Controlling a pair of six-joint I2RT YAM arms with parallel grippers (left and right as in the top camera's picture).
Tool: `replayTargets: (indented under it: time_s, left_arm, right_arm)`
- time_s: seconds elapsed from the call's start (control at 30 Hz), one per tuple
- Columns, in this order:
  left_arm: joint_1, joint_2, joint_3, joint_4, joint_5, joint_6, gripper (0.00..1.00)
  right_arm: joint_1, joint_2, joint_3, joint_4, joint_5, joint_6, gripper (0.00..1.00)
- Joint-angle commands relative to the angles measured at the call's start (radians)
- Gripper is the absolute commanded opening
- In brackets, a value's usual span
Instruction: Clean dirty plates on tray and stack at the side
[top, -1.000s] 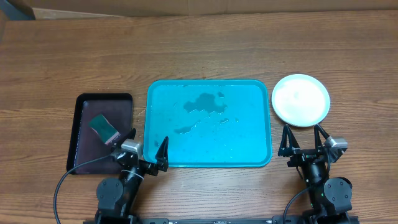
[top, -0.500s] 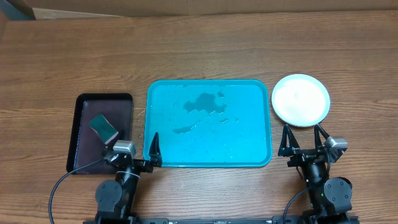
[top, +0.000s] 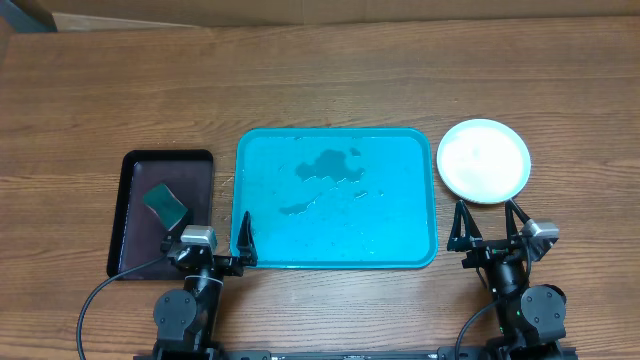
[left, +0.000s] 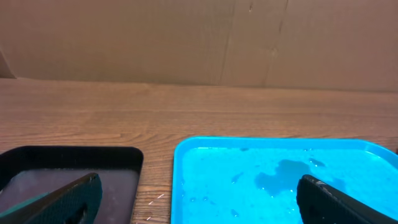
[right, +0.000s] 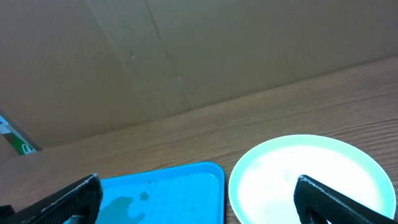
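- Wood-grain surface (top: 320, 80) w/ a plain cardboard wall (left: 186, 37) along the far edge.
- Far left: small black tray (top: 128, 160). A green sponge (top: 167, 203) lies inside it, turned diagonal, near its middle.
- Left claw (left: 199, 186) sits at the near edge btwn the black tray and the blue one, spread as wide as it goes, nothing in it. One finger is over the black tray, the other over the blue tray's near-left corner.
- Middle: big turquoise tray (top: 400, 225), flat on the surface, just beside the black tray. Darker wet patches (top: 328, 165) and droplets on its floor, mostly in the far half.
- Right of the tray, near its far-right corner but not touching: round plate (top: 484, 160), white w/ a pale mint rim, top looks clean. Can't tell if others are stacked under it.
- Right claw (top: 485, 205) is on the near side of that plate, fingers fully apart, empty. From above the tips line up w/ the plate's near edge; they're well above it, not touching.
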Motion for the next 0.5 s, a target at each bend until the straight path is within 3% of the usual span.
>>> replayTargets:
  time_s: [0.0, 0.47]
  left_arm:
    - [0.006, -0.012, -0.004, -0.002, -0.015, 0.034, 1.00]
    - [0.006, -0.012, -0.004, -0.002, -0.010, 0.041, 1.00]
  right_arm:
    - [-0.003, -0.009, -0.011, 0.003, -0.002, -0.008, 1.00]
    - [-0.003, -0.009, -0.011, 0.003, -0.002, -0.008, 1.00]
